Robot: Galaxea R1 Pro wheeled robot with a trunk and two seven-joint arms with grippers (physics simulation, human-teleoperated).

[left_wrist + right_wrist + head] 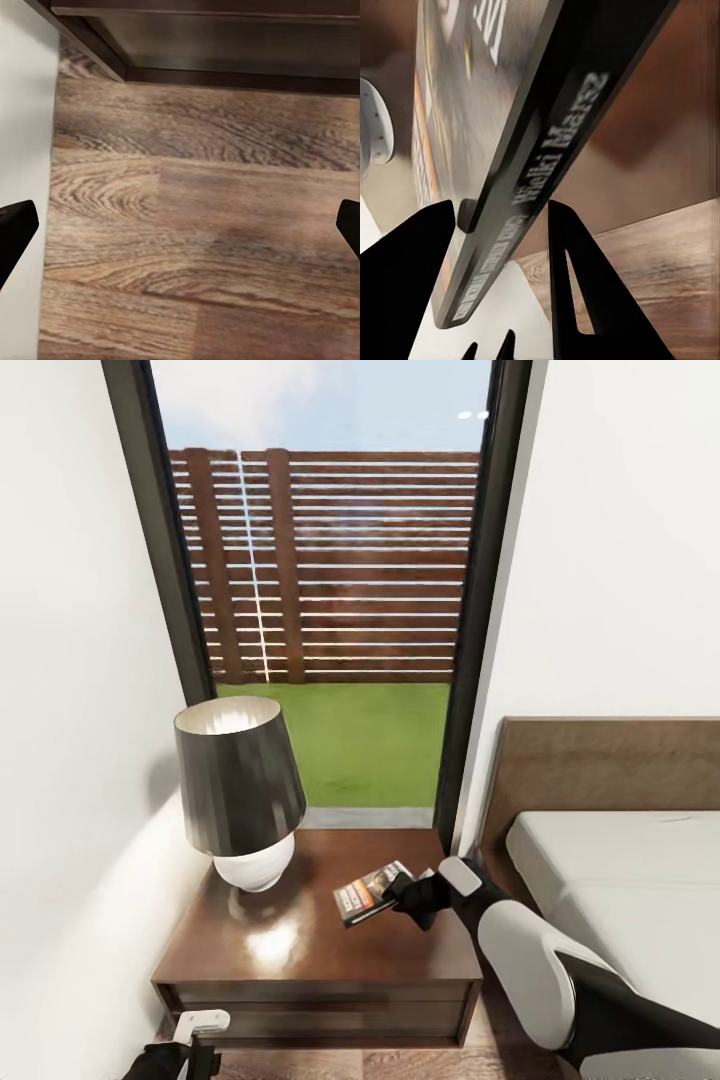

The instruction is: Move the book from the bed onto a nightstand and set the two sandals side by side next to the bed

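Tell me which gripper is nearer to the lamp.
Right. The right gripper holds the book beside the lamp; the left gripper hangs low before the nightstand.

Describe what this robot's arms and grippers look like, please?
The right arm has smooth white shells over black joints, ending in a black right gripper with a small white-grey block at the wrist. Close up, its fingers are flat black wedges. The left gripper is black beneath a white block.
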